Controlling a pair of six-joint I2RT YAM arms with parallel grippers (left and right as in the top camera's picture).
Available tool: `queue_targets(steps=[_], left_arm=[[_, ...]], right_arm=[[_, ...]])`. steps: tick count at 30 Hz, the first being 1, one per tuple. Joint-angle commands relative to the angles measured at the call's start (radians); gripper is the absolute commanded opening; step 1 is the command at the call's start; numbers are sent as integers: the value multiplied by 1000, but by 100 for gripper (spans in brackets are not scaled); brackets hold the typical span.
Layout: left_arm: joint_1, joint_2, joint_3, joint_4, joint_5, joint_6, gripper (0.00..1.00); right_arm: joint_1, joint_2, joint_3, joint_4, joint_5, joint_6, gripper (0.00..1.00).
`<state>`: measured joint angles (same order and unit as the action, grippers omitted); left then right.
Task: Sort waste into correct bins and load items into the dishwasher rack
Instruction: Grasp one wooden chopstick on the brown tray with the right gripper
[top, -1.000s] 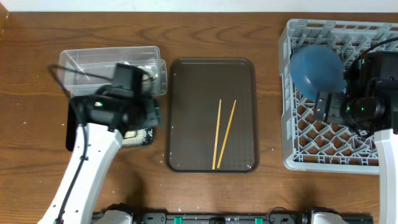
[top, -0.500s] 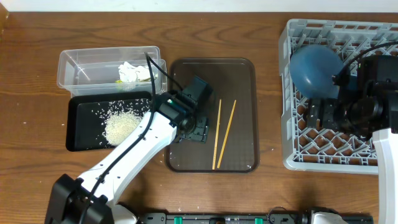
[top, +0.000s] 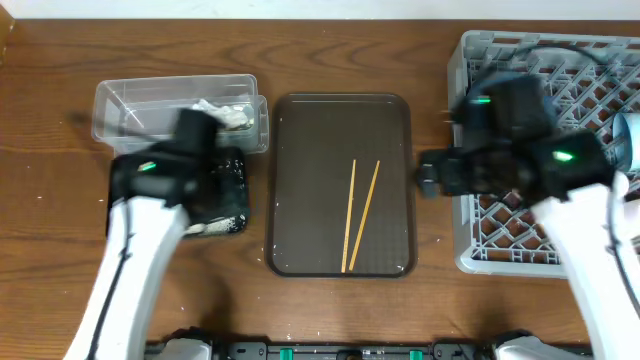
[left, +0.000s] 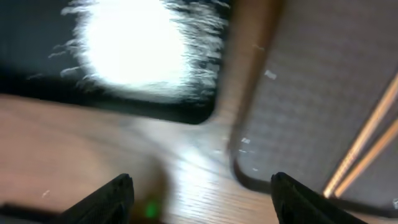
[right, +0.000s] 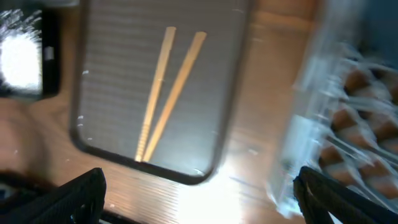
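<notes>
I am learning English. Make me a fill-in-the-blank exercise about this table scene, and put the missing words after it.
1. ____ wooden chopsticks lie on the brown tray.
2. The rice is heaped in a shallow tray whose colour is ____.
3. In the overhead view, the dishwasher rack stands to the ____ of the brown tray.
4. The left gripper and the right gripper are both ____, with nothing between their fingers.

Missing words: Two; black; right; open.
</notes>
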<state>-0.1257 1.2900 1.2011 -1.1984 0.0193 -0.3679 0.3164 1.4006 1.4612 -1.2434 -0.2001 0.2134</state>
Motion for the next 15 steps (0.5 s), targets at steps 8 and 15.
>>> queue_targets(steps=[8, 15], left_arm=[[291, -117, -2, -86, -11, -11, 80], [295, -111, -2, -87, -11, -11, 80]], right_arm=[[293, 310, -5, 97, 119, 369, 76], [359, 510, -5, 108, 160, 502, 65]])
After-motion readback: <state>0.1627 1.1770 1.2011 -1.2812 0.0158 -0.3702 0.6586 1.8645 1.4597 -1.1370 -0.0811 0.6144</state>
